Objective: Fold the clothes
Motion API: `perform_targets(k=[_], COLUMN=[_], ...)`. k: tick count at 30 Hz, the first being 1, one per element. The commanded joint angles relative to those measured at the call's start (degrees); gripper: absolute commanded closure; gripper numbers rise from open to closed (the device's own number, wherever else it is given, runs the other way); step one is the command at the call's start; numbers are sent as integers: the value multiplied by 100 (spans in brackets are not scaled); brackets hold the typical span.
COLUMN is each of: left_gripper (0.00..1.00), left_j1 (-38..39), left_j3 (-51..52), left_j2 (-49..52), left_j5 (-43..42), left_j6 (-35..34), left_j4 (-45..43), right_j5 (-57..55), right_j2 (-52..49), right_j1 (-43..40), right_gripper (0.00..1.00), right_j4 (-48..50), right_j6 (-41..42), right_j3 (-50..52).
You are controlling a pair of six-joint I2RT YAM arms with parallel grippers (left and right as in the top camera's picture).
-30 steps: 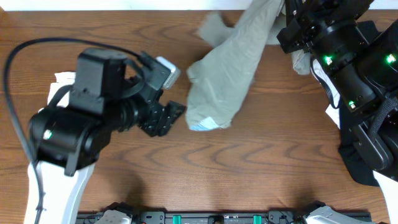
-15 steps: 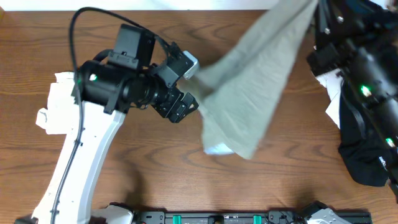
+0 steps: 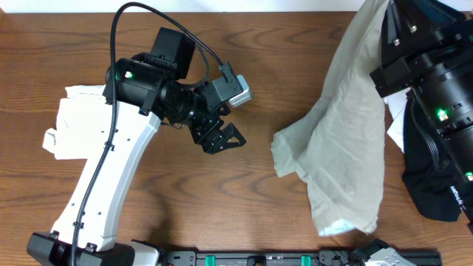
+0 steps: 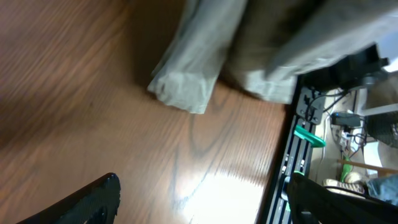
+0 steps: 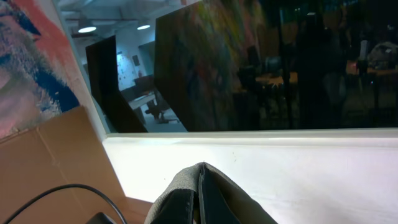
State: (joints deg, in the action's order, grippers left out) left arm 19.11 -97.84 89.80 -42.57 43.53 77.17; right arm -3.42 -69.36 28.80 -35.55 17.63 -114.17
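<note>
One pair of shorts [image 3: 347, 148] swung right, left hand [image 3: 224, 140] opened wider

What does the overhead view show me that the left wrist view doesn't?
Only overhead: the white garment at the table's left, the black garment at its right, and the khaki shorts hanging from the raised right arm. Only left wrist: a close look at the shorts' folded corner, hanging above the wood, plus cables beyond the table edge. Both: the shorts, the table, and the open left fingers, clear of the cloth.
</note>
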Motion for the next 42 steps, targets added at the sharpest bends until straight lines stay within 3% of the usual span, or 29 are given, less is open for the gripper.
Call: perform_targets(k=[1, 17, 31, 42], left_gripper=[11, 11, 11, 10], left_j1=[-4, 1187, 1381, 1381], left_j3=[17, 103, 1215, 1235], left_j2=[2, 7, 11, 11], left_j5=[-479, -153, -153, 188], left_j6=[304, 339, 310, 129], left_j4=[39, -26, -1222, -1768], right_j5=[-24, -170, -164, -59], right_j2=[9, -118, -98, -98], right_j1=[52, 52, 52, 52], right_gripper=[98, 99, 99, 99], right_j4=[157, 302, 323, 319], right_j6=[103, 168, 273, 278], right_j3=[-70, -70, -70, -70])
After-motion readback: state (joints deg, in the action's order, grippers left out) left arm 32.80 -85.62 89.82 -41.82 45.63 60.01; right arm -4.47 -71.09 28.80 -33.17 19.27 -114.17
